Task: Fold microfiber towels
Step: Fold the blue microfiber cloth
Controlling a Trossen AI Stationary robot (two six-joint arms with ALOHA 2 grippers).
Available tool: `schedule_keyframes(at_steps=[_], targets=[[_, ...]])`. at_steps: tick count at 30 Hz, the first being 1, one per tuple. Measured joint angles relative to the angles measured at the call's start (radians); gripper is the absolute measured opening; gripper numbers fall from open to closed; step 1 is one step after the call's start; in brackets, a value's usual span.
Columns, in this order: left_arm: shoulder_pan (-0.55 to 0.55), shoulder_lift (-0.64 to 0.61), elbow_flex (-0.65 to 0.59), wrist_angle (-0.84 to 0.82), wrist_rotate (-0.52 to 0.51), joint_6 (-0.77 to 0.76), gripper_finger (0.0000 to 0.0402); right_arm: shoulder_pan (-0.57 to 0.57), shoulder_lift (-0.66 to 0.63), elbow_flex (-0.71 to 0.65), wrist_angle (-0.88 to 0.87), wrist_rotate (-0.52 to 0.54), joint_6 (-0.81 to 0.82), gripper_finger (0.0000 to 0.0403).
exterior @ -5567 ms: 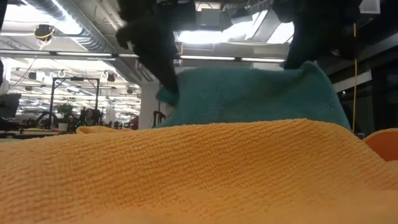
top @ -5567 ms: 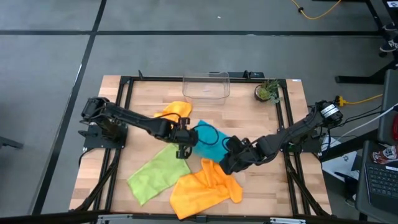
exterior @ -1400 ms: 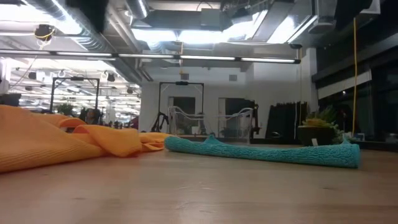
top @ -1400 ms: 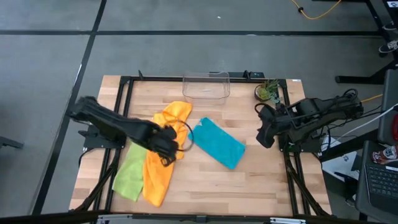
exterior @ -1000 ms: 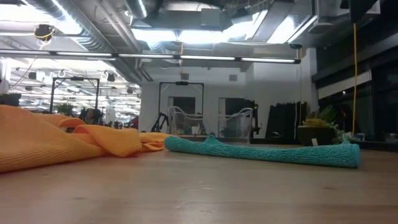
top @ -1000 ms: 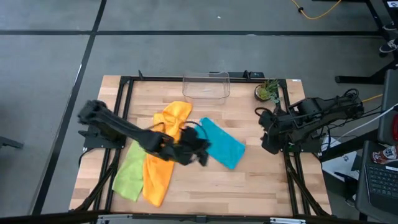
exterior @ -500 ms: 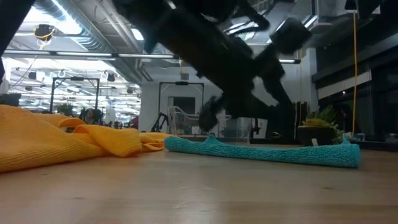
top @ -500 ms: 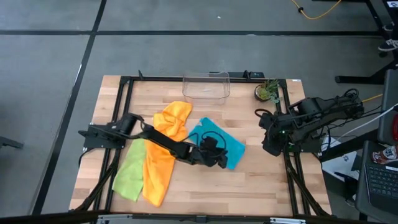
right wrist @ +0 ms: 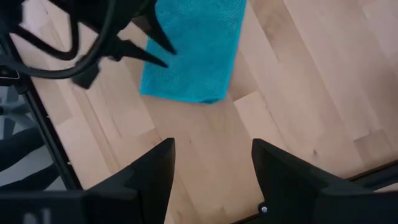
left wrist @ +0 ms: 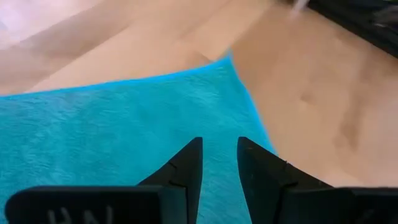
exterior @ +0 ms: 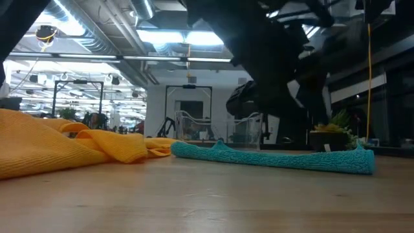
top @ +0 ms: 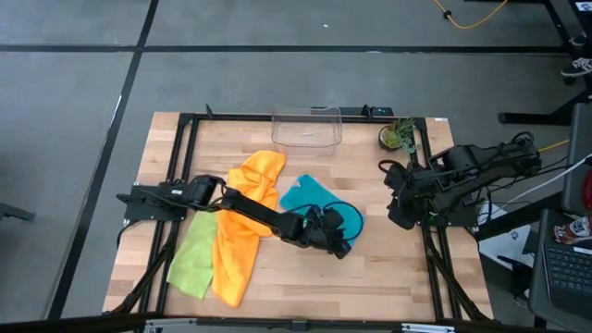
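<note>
1. Left gripper (top: 340, 242) is stretched out over the middle of the wooden table (top: 388, 268), low above the folded teal blue microfiber towel (top: 310, 199); my left wrist view shows its two dark fingers (left wrist: 186, 168) slightly apart with only a narrow gap, hovering over the teal cloth and clamped on nothing.
2. Right gripper (top: 396, 215) waits near the table's right edge, fingers (right wrist: 152, 171) about half open and empty above bare wood.
3. That teal towel lies flat at the table's centre, one corner pointing toward the right edge.
4. I see a crumpled orange microfiber towel (top: 242, 217) left of centre, running from the middle toward the front edge.
5. A lime green microfiber towel (top: 191, 261) lies just beside the orange one, toward the front left corner.
6. At the back edge sits a clear plastic bin (top: 306, 128), with a small potted plant (top: 398, 136) toward the back right corner.
</note>
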State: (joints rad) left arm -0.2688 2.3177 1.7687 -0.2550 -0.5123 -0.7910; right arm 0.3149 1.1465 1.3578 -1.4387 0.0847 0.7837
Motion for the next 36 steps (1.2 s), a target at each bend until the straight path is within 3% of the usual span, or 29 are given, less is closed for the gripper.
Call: schedule_keyframes(at_steps=[2,8,14,20,27,36], targets=[[0.000,0.000,0.000,-0.048,0.044,-0.020,0.0094,0.000,0.000,0.000,0.000,0.000,0.001,0.0216],[-0.005,0.003,-0.002,-0.126,0.035,-0.041,0.0094,0.000,0.000,0.000,0.000,0.001,0.002,0.0216],[-0.012,0.003,-0.002,-0.191,0.139,-0.003,0.0094,0.000,0.000,0.000,0.000,0.001,0.019,0.0216],[-0.050,0.003,-0.002,-0.143,0.058,-0.045,0.0093,0.000,0.000,0.000,-0.001,0.001,0.023,0.0216],[-0.052,0.049,-0.004,-0.051,0.037,-0.045,0.0093,0.000,0.000,0.000,-0.001,0.013,0.042,0.0216],[-0.069,0.063,0.005,-0.117,0.167,-0.053,0.0093,0.011,0.000,-0.001,0.001,0.000,0.053,0.0216]])
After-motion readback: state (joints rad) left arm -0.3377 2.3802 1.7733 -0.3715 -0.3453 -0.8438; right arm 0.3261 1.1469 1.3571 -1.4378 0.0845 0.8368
